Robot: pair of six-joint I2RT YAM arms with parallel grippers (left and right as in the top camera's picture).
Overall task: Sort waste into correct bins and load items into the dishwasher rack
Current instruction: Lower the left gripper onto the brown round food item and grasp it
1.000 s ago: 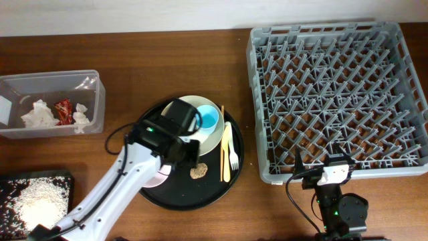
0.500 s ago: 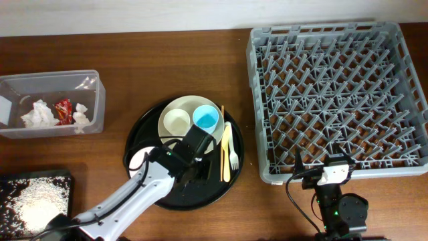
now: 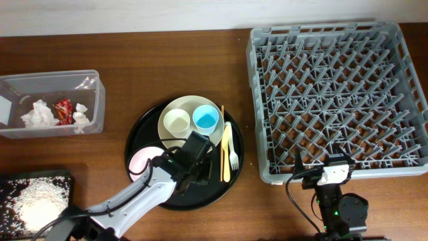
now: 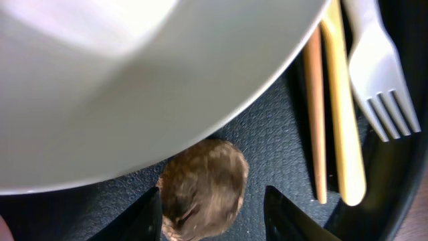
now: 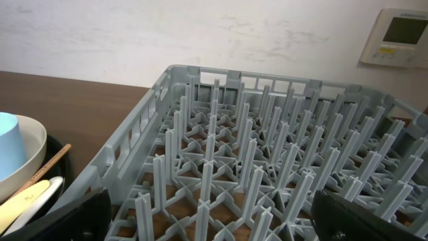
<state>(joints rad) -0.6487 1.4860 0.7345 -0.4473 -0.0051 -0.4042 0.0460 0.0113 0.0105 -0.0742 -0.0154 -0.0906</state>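
While the left gripper [image 4: 212, 201] hangs low over the round black tray [image 3: 142, 132] at centre frame, its jaws stand apart, one on each side of the small brown food lump [image 4: 207, 175].
- Lump lies on the tray's textured floor, just under the cream plate [image 3: 190, 102] rim. Left fingertip [image 4: 148, 215] is just beside it; the other one shows a gap.
- Plate carries a small cream cup [image 3: 176, 122] and a small blue cup [image 3: 206, 118], side by side.
- Pink bowl [image 3: 144, 159] is at the tray's left edge.
- Right of the lump: thin wooden stick [image 4: 314, 114], then pale yellow spoon-like utensil [image 4: 341, 114], then fork [image 4: 374, 67], tines toward frame bottom.
- Clear tub [image 3: 50, 75], upper left: crumpled white tissues [image 3: 39, 115] and a red snack wrapper [image 3: 62, 110]; its print is too small to read.
- Low black bin [image 3: 7, 184], lower left: white grains [image 3: 33, 201].
- Grey dishwasher rack [image 3: 334, 100] fills the right side.
- Right gripper [image 5: 210, 214], bottom right, faces the rack with its fingers spread wide, holding nothing.
- Wall panel [image 5: 401, 37], upper right of the right wrist view: dark display, text not legible.
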